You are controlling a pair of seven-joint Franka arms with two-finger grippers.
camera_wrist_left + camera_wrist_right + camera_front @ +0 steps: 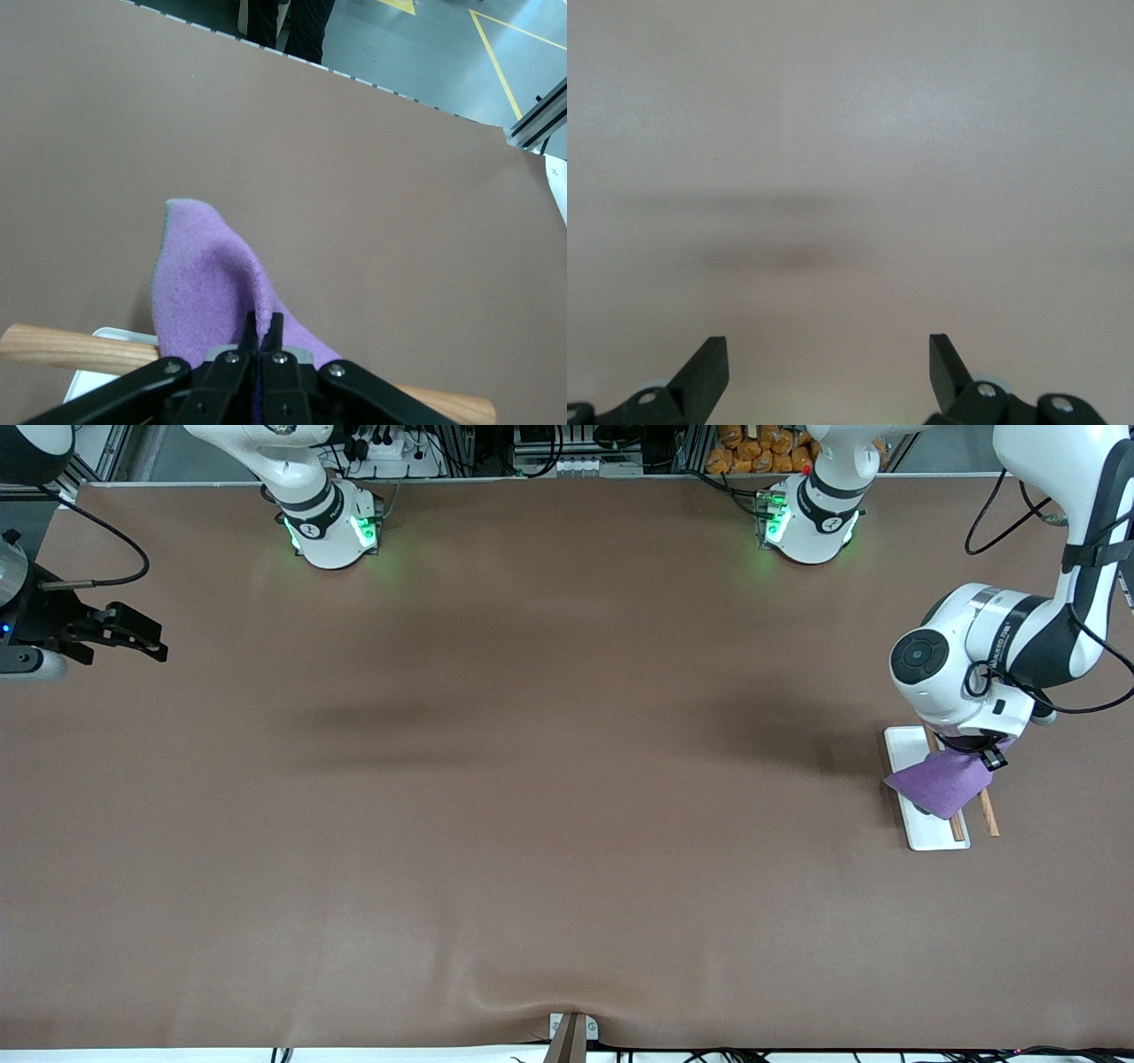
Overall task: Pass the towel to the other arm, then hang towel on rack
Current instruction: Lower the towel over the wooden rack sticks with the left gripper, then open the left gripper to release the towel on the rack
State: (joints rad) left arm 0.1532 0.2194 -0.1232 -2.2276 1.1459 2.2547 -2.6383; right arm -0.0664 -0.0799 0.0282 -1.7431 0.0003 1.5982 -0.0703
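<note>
Two pincers: left pincer [260, 329] clamped on towel [941, 784], draped over rack [926, 834] at left arm's worktop end. Right pincer [133, 636] spread apart, empty, waiting over right arm's end. Risk: towel sliding off rods on release, hanging uneven.

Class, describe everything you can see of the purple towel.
The towel is a small purple cloth, fleecy-looking, with thin grey edging. It is pinched in the shut left gripper and drapes down over the wooden rods of the rack, at the left arm's end of the table, one corner hanging past the rack's white base.
</note>
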